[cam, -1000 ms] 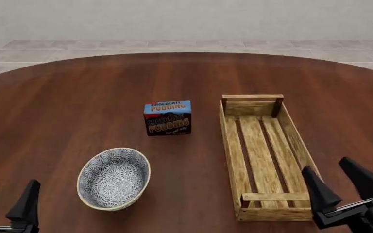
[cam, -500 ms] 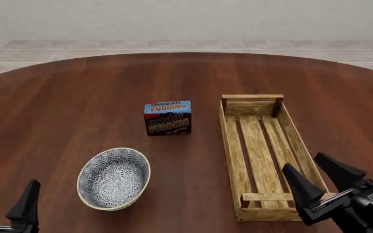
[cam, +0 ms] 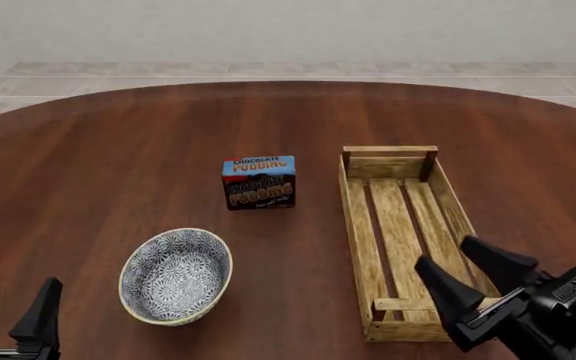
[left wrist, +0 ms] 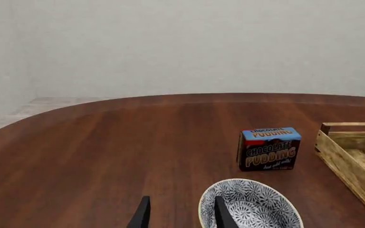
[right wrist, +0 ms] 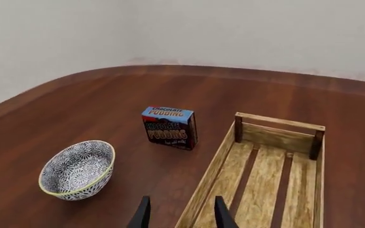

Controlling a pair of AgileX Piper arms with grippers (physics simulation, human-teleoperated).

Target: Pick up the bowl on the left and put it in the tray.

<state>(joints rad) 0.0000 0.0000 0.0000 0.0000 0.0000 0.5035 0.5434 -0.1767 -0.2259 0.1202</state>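
round dk wood table point(cam: 118, 150), tiled floor point(cam: 268, 71), plain wall point(cam: 288, 30)

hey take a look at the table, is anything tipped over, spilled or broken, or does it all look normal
Nothing stands out. The bowl sits upright and empty on the table, the pudding box stands upright behind it, and the tray lies flat and empty to the right. Both the left gripper and the right gripper are open and hold nothing.

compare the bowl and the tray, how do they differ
The bowl is round, with a blue-grey floral inside and a cream rim; the tray is a long rectangle of light wooden slats. The tray is clearly the larger. The bowl sits near the left gripper, while the tray lies on the right with the right gripper over its near end. Both are empty and rest on the table.
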